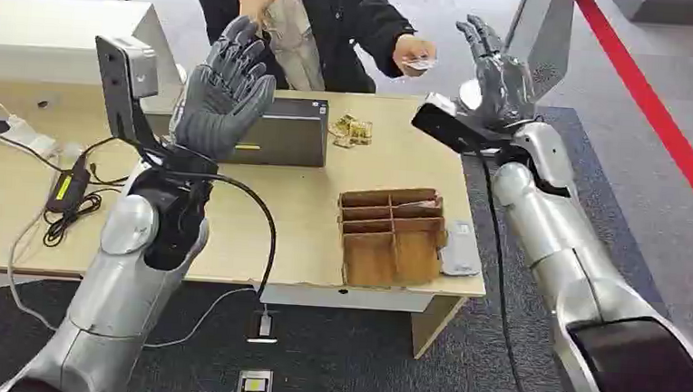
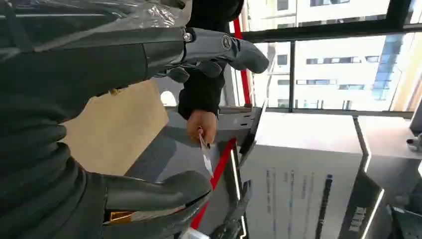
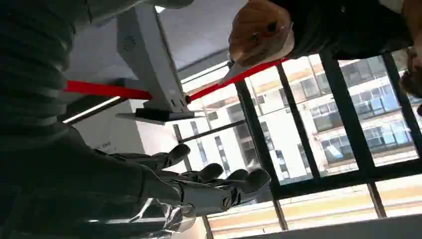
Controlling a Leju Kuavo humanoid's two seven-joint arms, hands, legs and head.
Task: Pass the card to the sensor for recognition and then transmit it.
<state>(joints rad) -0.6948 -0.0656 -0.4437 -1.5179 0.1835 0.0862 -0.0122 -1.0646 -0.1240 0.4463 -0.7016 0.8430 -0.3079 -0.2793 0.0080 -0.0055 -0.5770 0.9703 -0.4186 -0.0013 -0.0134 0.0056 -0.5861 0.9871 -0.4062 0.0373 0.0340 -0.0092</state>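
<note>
On wood table [image 1: 231, 234], divided tray [image 1: 390, 235], maybe cardboard

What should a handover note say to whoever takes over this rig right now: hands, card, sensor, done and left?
Right hand: raised, fingers spread, holding nothing, beside the person's hand.
Left hand: raised over the table, fingers together and upright, holding nothing.
Card: in the person's hand, across the table, close to the right hand but not touching it.
Sensor: I cannot tell which device it is; a grey box sits on the table behind the left hand.
Done: nothing yet.
Left: take the card, present it to the sensor, pass it on.
</note>
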